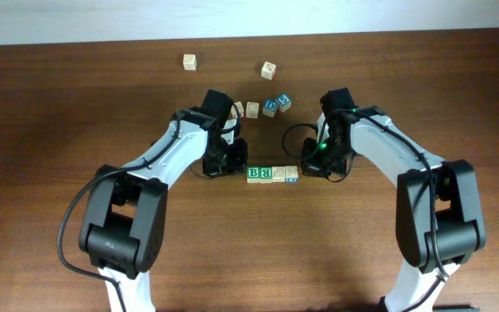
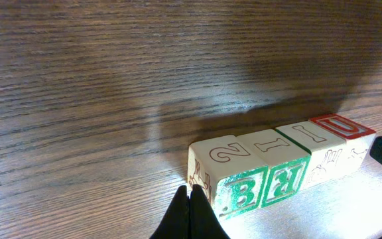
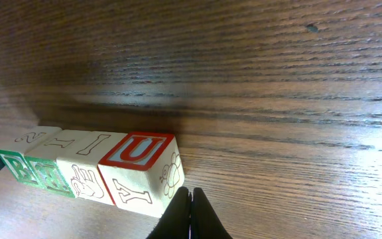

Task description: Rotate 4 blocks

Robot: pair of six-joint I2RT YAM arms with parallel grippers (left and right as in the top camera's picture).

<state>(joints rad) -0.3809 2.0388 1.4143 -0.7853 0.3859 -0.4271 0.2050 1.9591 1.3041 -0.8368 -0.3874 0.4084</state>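
Observation:
Four wooden blocks lie in one tight row at mid-table. From the left they are a green "B" block [image 1: 254, 173] [image 2: 241, 189], a green "R" block [image 1: 266, 173] [image 2: 284, 179], a tan block with a hand drawing [image 1: 279, 173] [image 3: 85, 176], and a block with a red-framed "U" on its back side. My left gripper [image 1: 239, 170] [image 2: 190, 194] is shut, empty, its tip against the row's "B" end. My right gripper [image 1: 310, 168] [image 3: 189, 194] is shut, empty, its tip at the "U" block's end face.
Behind the row sit loose cubes: a blue "D" cube [image 1: 270, 106], a second blue-faced cube [image 1: 283, 103], a tan cube [image 1: 252, 109], and two farther back [image 1: 189, 61] [image 1: 268, 70]. Both arms flank the row closely.

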